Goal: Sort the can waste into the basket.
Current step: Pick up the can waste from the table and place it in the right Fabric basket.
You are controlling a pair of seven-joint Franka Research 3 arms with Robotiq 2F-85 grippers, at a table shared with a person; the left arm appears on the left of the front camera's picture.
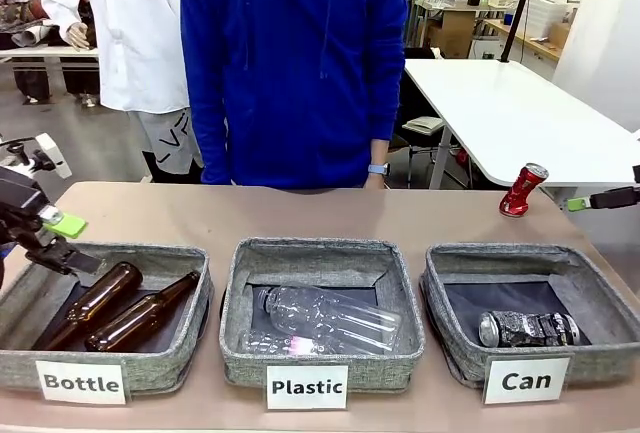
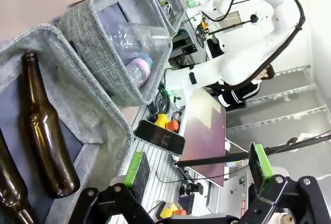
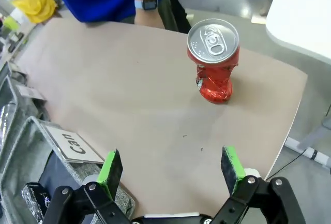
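Note:
A red dented can stands upright on the table at the far right, behind the basket labelled "Can". A black can lies on its side inside that basket. My right gripper hovers just right of the red can. In the right wrist view it is open, with the red can ahead and apart from the fingers. The basket and black can sit at lower left. My left gripper hangs open over the "Bottle" bin, its green pads wide apart and holding nothing.
The "Bottle" bin holds two brown glass bottles. The "Plastic" bin in the middle holds clear plastic bottles. A person in a blue top stands at the far edge. Bare table lies behind the bins.

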